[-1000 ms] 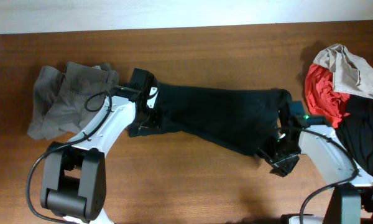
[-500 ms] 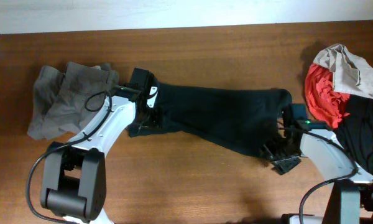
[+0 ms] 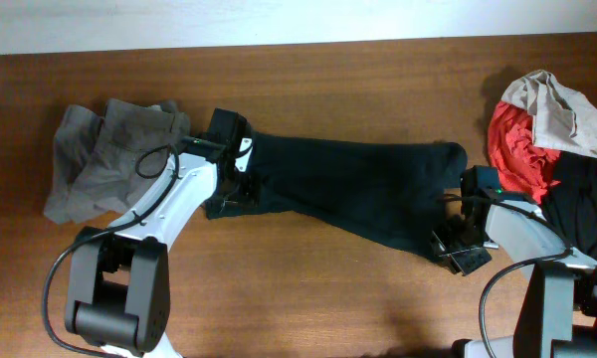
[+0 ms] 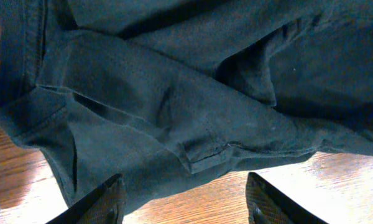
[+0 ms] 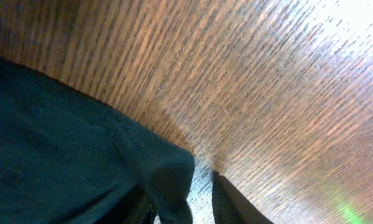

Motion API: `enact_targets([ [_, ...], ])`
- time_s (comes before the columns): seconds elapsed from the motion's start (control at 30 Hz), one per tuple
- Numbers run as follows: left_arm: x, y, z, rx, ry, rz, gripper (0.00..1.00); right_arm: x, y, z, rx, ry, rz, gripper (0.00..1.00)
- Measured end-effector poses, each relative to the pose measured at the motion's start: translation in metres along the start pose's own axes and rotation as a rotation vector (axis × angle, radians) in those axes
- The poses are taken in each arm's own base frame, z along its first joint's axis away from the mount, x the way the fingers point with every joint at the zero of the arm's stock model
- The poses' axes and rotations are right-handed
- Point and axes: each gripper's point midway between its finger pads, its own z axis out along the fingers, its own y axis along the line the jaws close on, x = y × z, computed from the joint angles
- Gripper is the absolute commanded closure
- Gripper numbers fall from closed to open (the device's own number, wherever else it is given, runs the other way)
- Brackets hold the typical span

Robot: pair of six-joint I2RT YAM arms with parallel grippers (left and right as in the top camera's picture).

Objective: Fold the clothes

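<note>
left jaws wide over black garment [image 3: 348, 184]; right jaws narrow round its corner, grip unclear; grey trousers [image 3: 104, 159] at table [image 3: 308, 298] left edge, heap [image 3: 562, 124] right.

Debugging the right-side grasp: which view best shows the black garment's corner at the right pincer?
Right wrist. The black garment ends in a corner sitting between the fingers of the right pincer, close up. Overhead shows the whole garment, but that corner is tiny there. Left wrist shows only the opposite end.
</note>
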Motion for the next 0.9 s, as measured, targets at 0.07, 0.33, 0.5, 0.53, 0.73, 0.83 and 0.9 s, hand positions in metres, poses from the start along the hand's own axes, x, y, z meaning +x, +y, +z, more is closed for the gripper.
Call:
enact_targets([
  [0.07,0.000,0.000,0.000,0.000,0.000,0.000,0.38,0.001,-0.002,0.000,0.007,0.003,-0.015,0.50],
  [0.33,-0.002,0.001,0.000,-0.007,-0.010,0.001,0.38,0.001,-0.002,0.000,0.009,0.005,-0.035,0.90],
  [0.5,-0.003,0.002,0.000,-0.009,-0.012,0.001,0.38,-0.003,-0.005,-0.003,0.033,-0.015,-0.077,0.96],
  [0.53,-0.003,0.002,0.000,-0.009,-0.012,0.004,0.38,-0.004,-0.006,-0.005,0.045,-0.016,-0.093,0.96],
  [0.73,-0.003,0.002,0.000,-0.014,-0.012,0.008,0.38,-0.018,0.009,-0.040,0.052,-0.049,-0.236,0.94],
  [0.83,-0.003,0.002,0.000,-0.014,-0.012,0.008,0.38,-0.025,0.019,-0.060,0.041,-0.070,-0.320,0.91],
  [0.9,-0.003,0.002,0.000,-0.014,-0.013,0.008,0.38,-0.028,0.025,-0.069,0.032,-0.084,-0.363,0.90],
])
